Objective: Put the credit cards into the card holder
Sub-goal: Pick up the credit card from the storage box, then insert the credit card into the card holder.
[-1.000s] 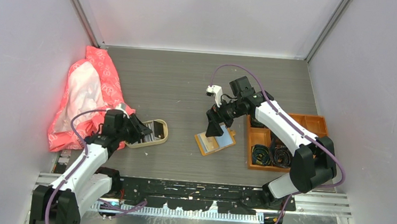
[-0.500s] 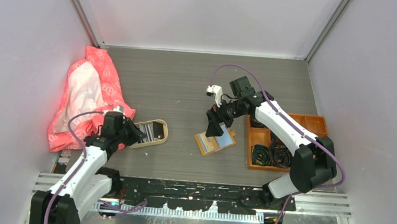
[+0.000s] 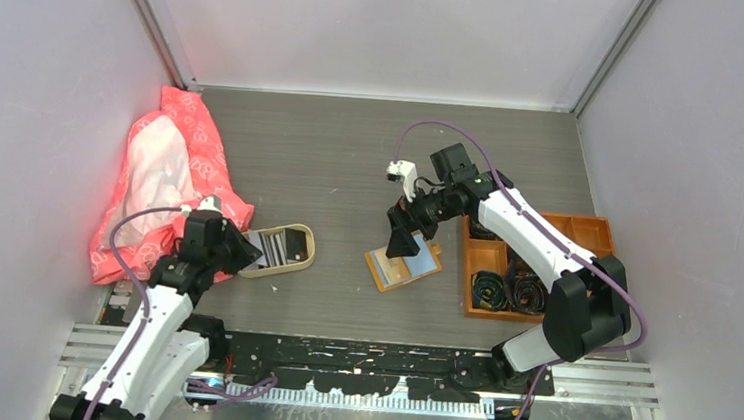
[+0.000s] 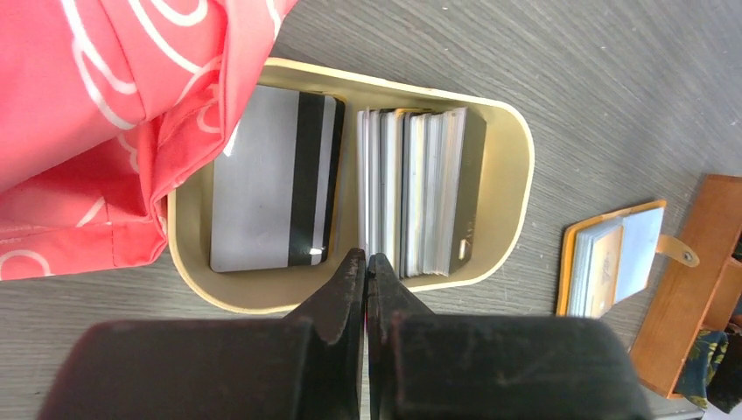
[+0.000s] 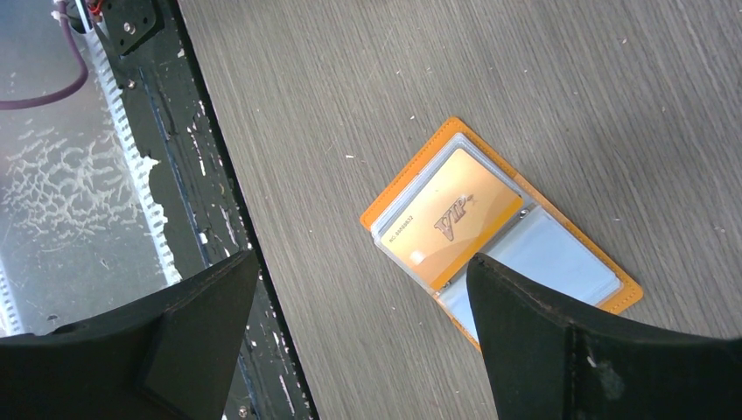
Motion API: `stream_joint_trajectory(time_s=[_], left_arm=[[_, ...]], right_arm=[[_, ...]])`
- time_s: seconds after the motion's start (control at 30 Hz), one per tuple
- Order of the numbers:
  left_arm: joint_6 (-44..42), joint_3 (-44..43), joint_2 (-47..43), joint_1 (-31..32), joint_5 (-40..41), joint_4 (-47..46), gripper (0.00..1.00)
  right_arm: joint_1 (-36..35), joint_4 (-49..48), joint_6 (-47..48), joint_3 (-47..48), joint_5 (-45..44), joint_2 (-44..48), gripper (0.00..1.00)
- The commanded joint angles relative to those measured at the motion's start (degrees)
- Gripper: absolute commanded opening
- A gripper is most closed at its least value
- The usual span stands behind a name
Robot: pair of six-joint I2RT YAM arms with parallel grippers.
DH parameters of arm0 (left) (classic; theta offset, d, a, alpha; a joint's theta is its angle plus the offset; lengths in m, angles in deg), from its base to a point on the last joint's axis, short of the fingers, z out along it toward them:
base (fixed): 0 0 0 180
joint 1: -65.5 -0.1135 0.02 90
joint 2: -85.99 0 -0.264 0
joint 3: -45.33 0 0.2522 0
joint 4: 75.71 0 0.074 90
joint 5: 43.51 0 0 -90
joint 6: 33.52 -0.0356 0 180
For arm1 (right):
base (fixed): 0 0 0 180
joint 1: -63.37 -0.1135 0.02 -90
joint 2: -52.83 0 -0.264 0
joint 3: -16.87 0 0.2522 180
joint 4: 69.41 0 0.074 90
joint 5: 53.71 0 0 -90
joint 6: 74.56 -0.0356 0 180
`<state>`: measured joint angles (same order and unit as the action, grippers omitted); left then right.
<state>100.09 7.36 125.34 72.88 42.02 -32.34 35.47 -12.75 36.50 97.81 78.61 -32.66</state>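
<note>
Left arm reaches low; left fingers (image 4: 346, 289) pressed shut at the beige tray (image 4: 512, 175) rim, just beside upright plastic credit cards (image 4: 420, 201). Right arm angles down; right fingers (image 5: 542, 324) spread wide, empty, above the open orange card holder (image 5: 499, 232) on the grained tabletop (image 5: 350, 87).

This looks like a robotics lab test cell. Plain white panels (image 3: 382, 30) box in a grey wood-grain worktop (image 3: 352, 158), and a cabled left arm (image 3: 153, 323) and right arm (image 3: 536, 238) are bolted to a black rail (image 3: 367, 355).
</note>
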Motion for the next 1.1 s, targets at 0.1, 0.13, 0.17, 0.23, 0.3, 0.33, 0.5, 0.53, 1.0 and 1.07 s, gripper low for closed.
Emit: stream_joint_trajectory(time_s=[0.1, 0.13, 0.17, 0.23, 0.3, 0.33, 0.5, 0.53, 1.0, 1.07], left_arm=[[-1.95, -5.47, -4.01, -0.26, -3.93, 2.35, 0.0], [-1.77, -5.61, -4.48, -0.26, -5.53, 1.56, 0.0], [-1.55, -5.7, -4.94, -0.21, -7.02, 0.71, 0.0], [-1.14, -5.58, -5.89, -0.12, -9.97, -1.3, 0.0], [-0.4, -5.26, -6.46, 0.26, -13.17, -4.23, 0.0], [-0.07, -4.87, -6.78, 0.62, -14.84, -6.39, 0.0], [5.16, 0.83, -7.28, 5.26, -23.29, -26.08, 0.0], [6.61, 2.19, -6.98, 7.01, -23.22, -31.34, 0.0], [7.64, 6.77, 13.19, 30.65, -10.77, -77.25, 0.0], [7.87, 6.07, 16.36, 32.13, -10.43, -80.94, 0.0]], right_arm=[[0.22, 0.89, 4.45, 1.1, 2.88, 3.34, 0.93], [0.22, 0.84, 5.09, 0.78, 3.23, 4.06, 0.93], [0.23, 0.79, 5.91, 0.24, 3.55, 4.8, 0.93], [0.22, 0.04, 7.53, -1.36, 4.0, 7.05, 0.93], [0.26, -0.99, 9.21, -3.06, 5.13, 9.01, 0.93], [0.22, -1.31, 10.48, -3.77, 5.99, 9.88, 0.93], [0.26, -2.36, 13.95, -6.61, 11.76, 12.0, 0.93], [0.28, -2.64, 13.89, -6.88, 12.69, 11.83, 0.93], [0.26, -26.61, -13.73, -14.04, 17.2, 9.71, 0.9], [0.22, -34.33, -21.2, -15.79, 17.96, 9.75, 0.9]])
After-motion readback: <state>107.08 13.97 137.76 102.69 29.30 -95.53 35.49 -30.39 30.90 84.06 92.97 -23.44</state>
